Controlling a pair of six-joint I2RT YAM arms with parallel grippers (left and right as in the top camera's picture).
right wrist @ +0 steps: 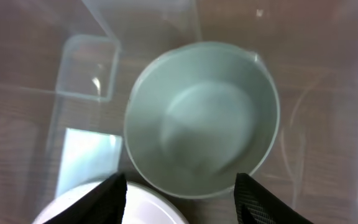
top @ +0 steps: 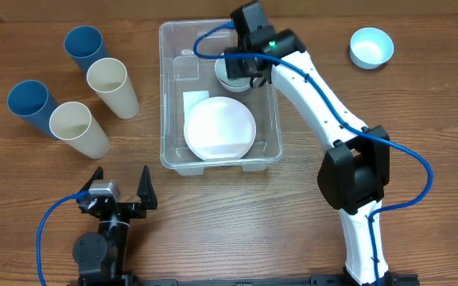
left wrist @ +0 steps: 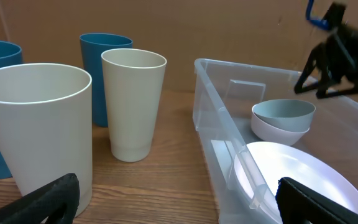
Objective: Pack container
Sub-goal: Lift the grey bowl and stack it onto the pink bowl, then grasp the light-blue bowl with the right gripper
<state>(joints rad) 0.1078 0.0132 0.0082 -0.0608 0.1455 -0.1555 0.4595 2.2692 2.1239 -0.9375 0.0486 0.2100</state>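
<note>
We see the container standing in the middle of the table, nearer the far edge than the near one, its long sides running from far to near. The right tool hangs over the container's far right part, its fingers spread apart with nothing clamped between them. Directly beneath it a grey bowl sits nested in a white bowl; from the left wrist view the tool appears to be just above the bowls, not touching them. A white plate lies flat in the near half of the container, partly over the white label on its base. The left tool is just off the container's near left corner, by the near edge on the left, its fingers spread and holding nothing. Four cups, two blue and two cream, stand towards the left edge, and a light blue bowl sits near the far right corner.
</note>
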